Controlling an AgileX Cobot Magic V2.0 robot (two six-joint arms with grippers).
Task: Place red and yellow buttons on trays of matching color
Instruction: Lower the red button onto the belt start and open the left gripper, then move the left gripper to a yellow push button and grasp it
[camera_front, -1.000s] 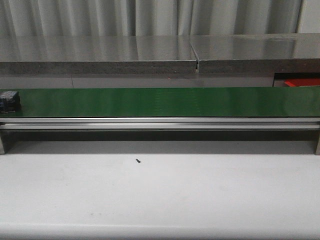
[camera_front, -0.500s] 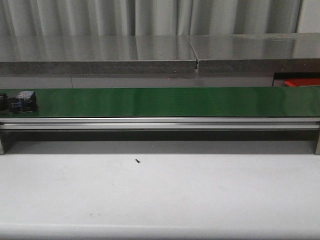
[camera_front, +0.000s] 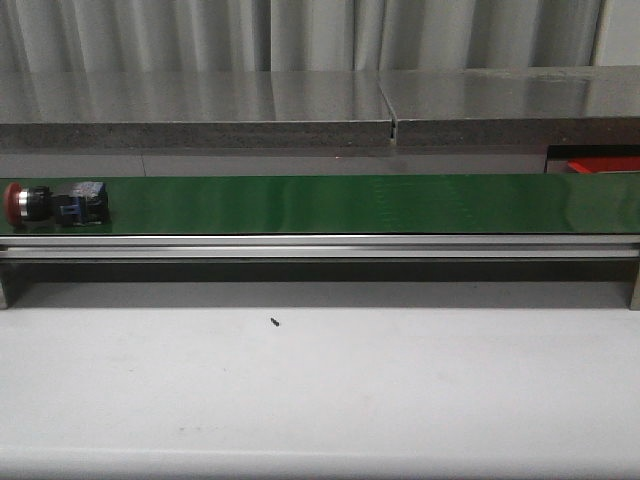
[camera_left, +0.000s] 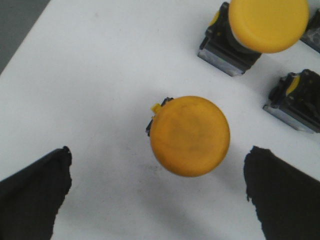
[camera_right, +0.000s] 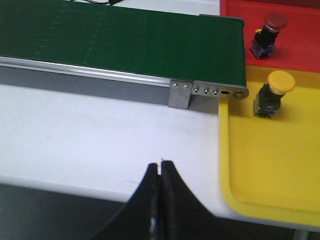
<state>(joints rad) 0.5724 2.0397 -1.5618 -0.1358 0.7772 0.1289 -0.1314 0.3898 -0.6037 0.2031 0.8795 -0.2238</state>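
A red button (camera_front: 22, 202) with a blue body lies on its side at the far left of the green belt (camera_front: 330, 203). In the left wrist view a yellow button (camera_left: 190, 136) stands on a white surface. My left gripper (camera_left: 157, 195) hangs open above it, its dark fingers (camera_left: 35, 195) far apart and holding nothing. Two more yellow buttons (camera_left: 267, 22) stand beyond it. My right gripper (camera_right: 160, 167) is shut and empty over the white table near the belt's end. The yellow tray (camera_right: 270, 170) holds a yellow button (camera_right: 272, 92). The red tray (camera_right: 300, 45) holds a red button (camera_right: 267, 32).
The belt's aluminium rail (camera_front: 320, 246) runs across the table in front of a grey metal shelf (camera_front: 200, 110). A small black speck (camera_front: 274, 322) lies on the white table. A corner of the red tray (camera_front: 605, 165) shows at the right end.
The button on the belt has travelled to the right from the left edge, so its red cap now shows. Neither arm appears in the front view.
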